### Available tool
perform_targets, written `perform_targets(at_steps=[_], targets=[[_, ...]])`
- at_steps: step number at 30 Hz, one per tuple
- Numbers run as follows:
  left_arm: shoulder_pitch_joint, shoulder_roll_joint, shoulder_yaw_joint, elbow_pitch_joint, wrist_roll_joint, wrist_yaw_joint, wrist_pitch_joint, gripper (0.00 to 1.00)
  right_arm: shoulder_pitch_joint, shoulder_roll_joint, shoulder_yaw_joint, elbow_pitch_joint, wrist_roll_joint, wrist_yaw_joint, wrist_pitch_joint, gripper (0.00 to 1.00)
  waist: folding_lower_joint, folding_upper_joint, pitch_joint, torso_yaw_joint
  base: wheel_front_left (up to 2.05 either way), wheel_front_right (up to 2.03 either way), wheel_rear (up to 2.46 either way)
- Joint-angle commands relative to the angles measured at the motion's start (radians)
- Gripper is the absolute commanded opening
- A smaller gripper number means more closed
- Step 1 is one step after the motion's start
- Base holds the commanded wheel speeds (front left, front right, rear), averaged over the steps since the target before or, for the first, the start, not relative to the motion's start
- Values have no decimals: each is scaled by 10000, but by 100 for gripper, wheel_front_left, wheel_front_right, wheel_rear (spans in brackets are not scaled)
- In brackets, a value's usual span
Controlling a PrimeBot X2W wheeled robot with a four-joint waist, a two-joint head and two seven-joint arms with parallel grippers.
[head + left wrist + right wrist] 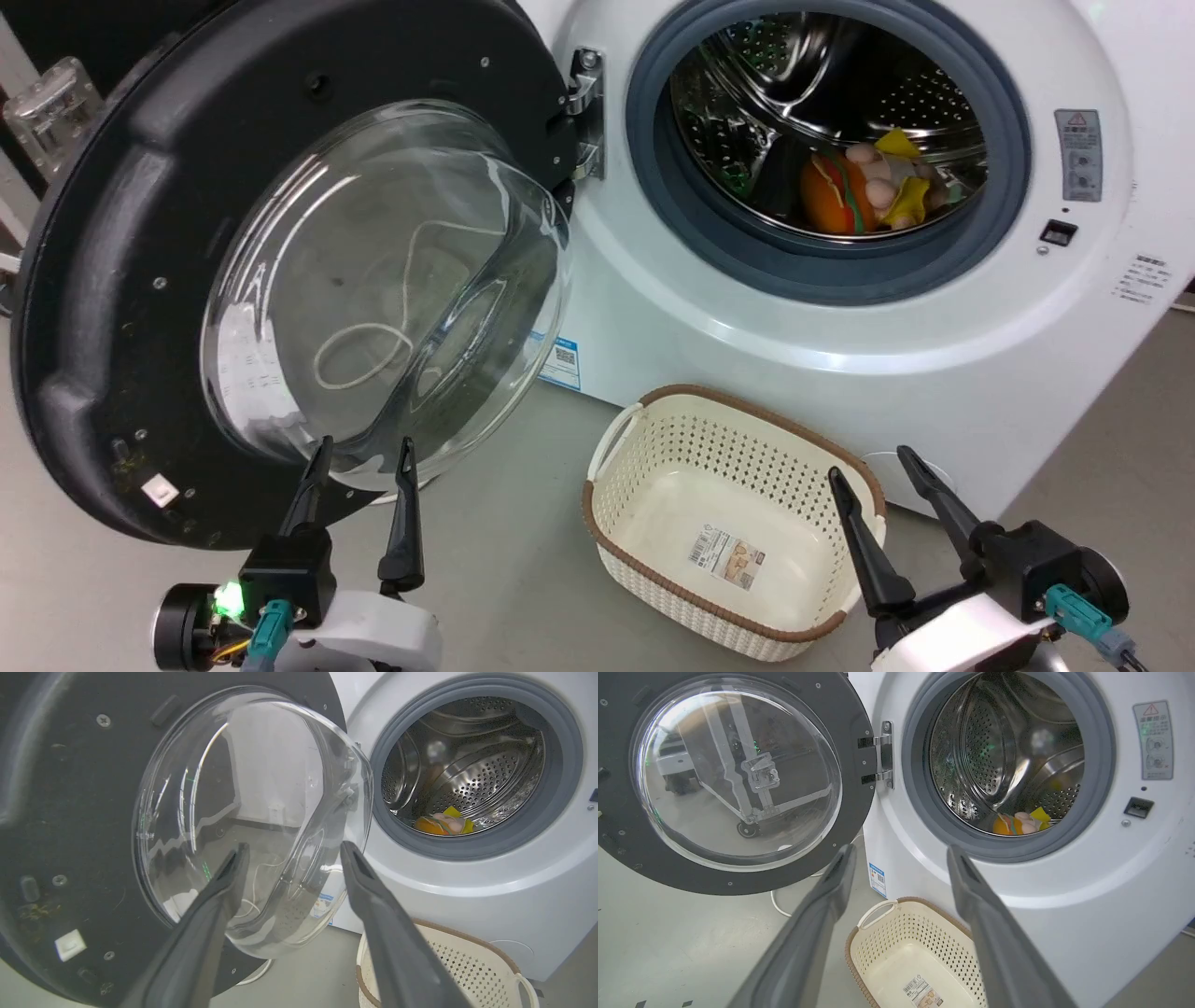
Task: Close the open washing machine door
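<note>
i can't read the blue-white sticker (560, 362) low on the washer (709, 336), the grey warning label (1078, 154) or the basket (653, 411) tag (726, 560): too small. the door (121, 280) hangs wide open at 9 o'clock of the drum (775, 84), with its glass bowl (392, 280) at 12 o'clock of my left claw (364, 448), whose fingers are apart. my right claw (868, 464) is spread too, beside the basket.

a: what do the ends of the arms look like?
b: the left gripper (364, 448) and right gripper (868, 464) each have two long, slim dark fingers (403, 523) tapering to points, set on a black block (289, 569).
a: and behind that?
b: glossy white wrist shells (373, 635), a teal cable plug (1064, 602) on each, and a green light (227, 597) glowing on the left one.
</note>
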Motion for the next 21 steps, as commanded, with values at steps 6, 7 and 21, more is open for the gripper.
perform_targets(at_steps=[6, 7, 21], targets=[[33, 11, 12, -147, -31, -37, -190, 100, -211, -57, 91, 58, 171, 5, -208, 100, 0, 0, 2, 250, 0, 0, 0], [29, 13, 34, -167, -36, -61, -211, 100, -208, -55, 85, 53, 183, 5, -229, 100, 0, 0, 5, 291, 0, 0, 0], [-798, 577, 1125, -1683, -358, -898, -503, 0, 3, 10, -100, -57, 271, 6, -521, 100, 0, 0, -4, 853, 0, 0, 0]])
